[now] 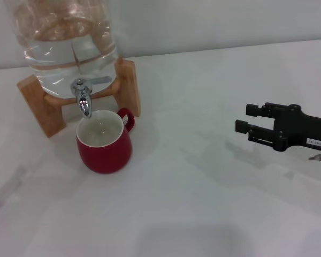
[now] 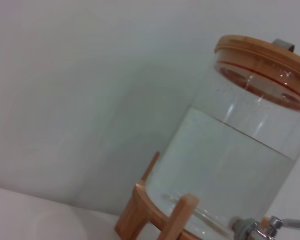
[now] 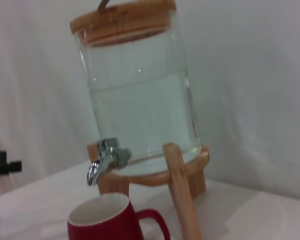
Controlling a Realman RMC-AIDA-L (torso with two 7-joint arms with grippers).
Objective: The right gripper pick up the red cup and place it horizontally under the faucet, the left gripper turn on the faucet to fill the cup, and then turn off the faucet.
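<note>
Red cup [image 1: 104,143] one, upright under one faucet [image 1: 84,100], one right gripper [image 1: 250,124] well apart, fingers spread

Only one arm shows up in the head view: the right gripper [image 1: 245,119] pokes in from the right edge around mid-height; black claw pointing left, roughly level; its two fingers sit apart with a clear gap, holding nothing; the left gripper isn't visible from the head.

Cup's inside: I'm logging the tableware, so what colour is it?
Cream-white, against a glossy red outside; the cup shows it best in the head view.
</note>
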